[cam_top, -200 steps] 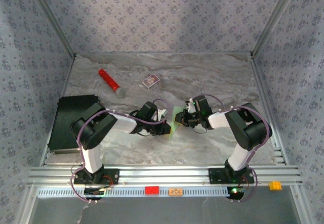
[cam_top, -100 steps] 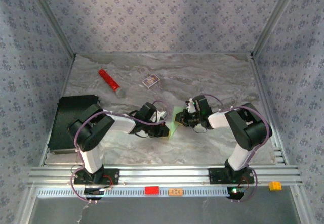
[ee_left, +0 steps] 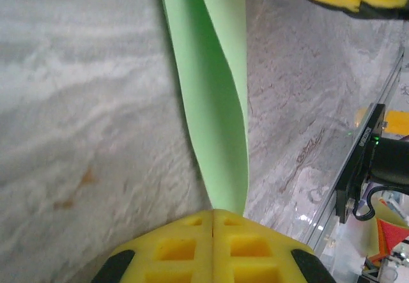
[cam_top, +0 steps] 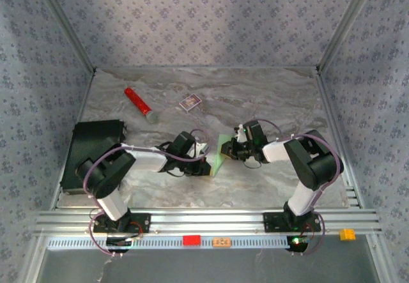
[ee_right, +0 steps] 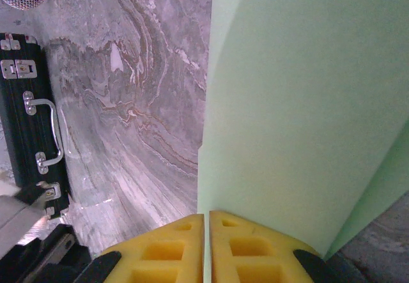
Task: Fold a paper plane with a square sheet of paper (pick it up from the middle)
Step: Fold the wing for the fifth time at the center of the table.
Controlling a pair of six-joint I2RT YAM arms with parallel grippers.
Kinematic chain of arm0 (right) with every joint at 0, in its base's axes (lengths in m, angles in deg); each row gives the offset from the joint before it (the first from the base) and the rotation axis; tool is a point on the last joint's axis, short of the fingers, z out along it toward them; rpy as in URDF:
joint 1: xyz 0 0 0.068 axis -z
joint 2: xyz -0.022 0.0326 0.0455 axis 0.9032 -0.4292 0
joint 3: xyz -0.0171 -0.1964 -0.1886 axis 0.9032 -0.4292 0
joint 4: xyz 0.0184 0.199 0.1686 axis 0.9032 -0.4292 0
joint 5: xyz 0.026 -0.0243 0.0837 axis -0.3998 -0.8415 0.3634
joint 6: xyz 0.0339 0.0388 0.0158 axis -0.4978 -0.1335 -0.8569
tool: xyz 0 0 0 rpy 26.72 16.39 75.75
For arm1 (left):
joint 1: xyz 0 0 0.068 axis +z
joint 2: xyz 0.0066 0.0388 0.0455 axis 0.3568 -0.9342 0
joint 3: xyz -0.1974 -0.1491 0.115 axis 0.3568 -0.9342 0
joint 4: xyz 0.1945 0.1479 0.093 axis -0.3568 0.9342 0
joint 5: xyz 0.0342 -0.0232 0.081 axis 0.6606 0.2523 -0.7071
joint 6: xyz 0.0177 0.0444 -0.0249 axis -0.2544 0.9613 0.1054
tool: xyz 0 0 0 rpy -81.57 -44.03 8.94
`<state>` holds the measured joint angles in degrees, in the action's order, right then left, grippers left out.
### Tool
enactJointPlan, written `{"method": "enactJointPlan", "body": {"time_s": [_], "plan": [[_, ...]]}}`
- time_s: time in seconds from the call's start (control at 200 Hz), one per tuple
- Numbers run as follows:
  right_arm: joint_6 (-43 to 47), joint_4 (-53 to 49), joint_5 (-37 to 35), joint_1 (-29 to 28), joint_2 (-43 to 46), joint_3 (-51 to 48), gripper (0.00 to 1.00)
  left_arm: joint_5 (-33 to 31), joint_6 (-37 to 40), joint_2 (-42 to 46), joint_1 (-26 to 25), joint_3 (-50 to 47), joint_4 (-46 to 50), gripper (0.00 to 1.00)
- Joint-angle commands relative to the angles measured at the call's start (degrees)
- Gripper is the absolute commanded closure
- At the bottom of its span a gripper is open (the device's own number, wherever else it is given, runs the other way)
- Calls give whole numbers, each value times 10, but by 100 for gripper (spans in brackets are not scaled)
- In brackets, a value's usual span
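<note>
Mid-table, between the two arms, we noted the pale green sheet of paper (cam_top: 220,153) standing on edge rather than lying flat; from above it showed as a narrow upright strip; we could not tell whether its lower edge touched the marbled table (cam_top: 268,98).

Left gripper (ee_left: 213,214): yellow pads pressed together, with the narrow end of the sheet at their tips, not between them; in the left wrist view the paper rose away from the pads as two curved layers (how many folds it carried in all we could not make out).

Right gripper (ee_right: 206,216): pads closed tight on an edge of the paper; in the right wrist view a broad green face spread up and to the right from the pinch, with a second layer showing behind it at lower right.

From above, the two grippers faced each other with the sheet between them.

Further off we logged a red cylinder (cam_top: 140,103) at far left; a small card box (cam_top: 190,102) to its right, apart from it; a black case (cam_top: 92,152) at the table's left edge, beside the left arm.
</note>
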<state>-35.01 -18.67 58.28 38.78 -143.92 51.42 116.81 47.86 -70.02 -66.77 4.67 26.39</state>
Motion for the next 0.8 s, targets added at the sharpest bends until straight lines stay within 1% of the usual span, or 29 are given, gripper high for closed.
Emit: {"method": "enactJointPlan", "body": {"time_s": [0.0,0.12,0.195,0.3,0.395,0.59,0.695,0.8], "plan": [[8,-65,-55,-4,-28,-11,87,-23,1,35,-3,0,2,98],[8,-64,-54,-5,-27,-11,87,-20,-12,30,-3,18,-21,99],[7,-64,-55,-4,-28,-11,87,-2,-16,11,-3,43,-27,100],[7,-63,-54,-4,-28,-11,87,12,-29,-14,-6,67,-48,100],[7,-62,-54,-4,-29,-11,87,22,-31,-36,-12,88,-48,100],[4,-58,-54,-5,-28,-14,87,18,-24,-78,-25,126,-33,100],[4,-58,-52,-5,-29,-13,87,8,-19,-94,-28,141,-27,100],[4,-58,-51,-5,-28,-13,87,-11,-4,-103,-30,155,-1,100]]}}
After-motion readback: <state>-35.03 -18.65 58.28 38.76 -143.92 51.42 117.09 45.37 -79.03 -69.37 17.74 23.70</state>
